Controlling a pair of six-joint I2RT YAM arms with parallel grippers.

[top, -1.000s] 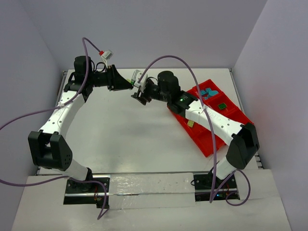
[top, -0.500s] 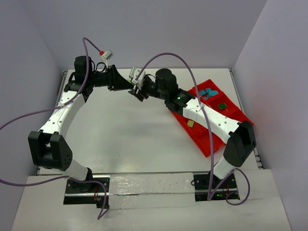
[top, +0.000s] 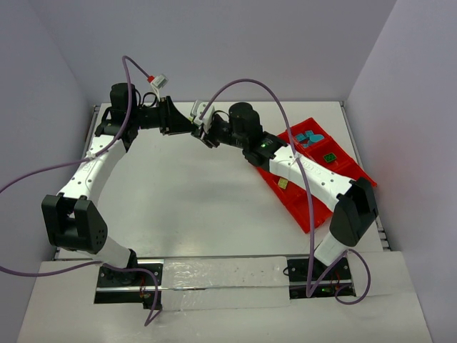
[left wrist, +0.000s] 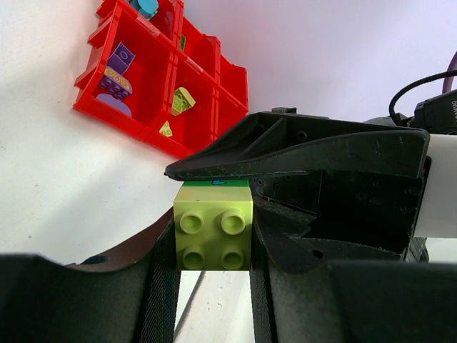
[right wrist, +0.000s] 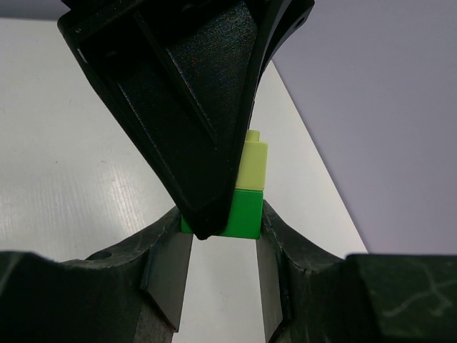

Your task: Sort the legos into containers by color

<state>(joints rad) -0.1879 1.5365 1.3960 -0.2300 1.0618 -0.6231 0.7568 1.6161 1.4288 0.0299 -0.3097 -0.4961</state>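
Observation:
My left gripper (top: 187, 123) and right gripper (top: 205, 131) meet tip to tip above the back middle of the table. In the left wrist view my left gripper (left wrist: 214, 261) is shut on a pale yellow-green brick (left wrist: 214, 232). A green brick (left wrist: 214, 183) is snapped to its far side, under the black right gripper (left wrist: 307, 153). In the right wrist view my right gripper (right wrist: 223, 232) is shut on that green brick (right wrist: 244, 211), with the pale yellow brick (right wrist: 254, 164) beyond it and the left gripper's finger (right wrist: 193, 93) partly covering both.
The red tray (top: 303, 209) lies at the right under the right arm, holding teal bricks (top: 309, 137), a green brick (top: 329, 156) and a yellow brick (top: 283, 183). The left wrist view shows purple bricks (left wrist: 118, 71) in it. Walls close the back and sides.
My right gripper has moved left and back to meet the left gripper, closing around the green end of the stack. The left arm has stayed still.

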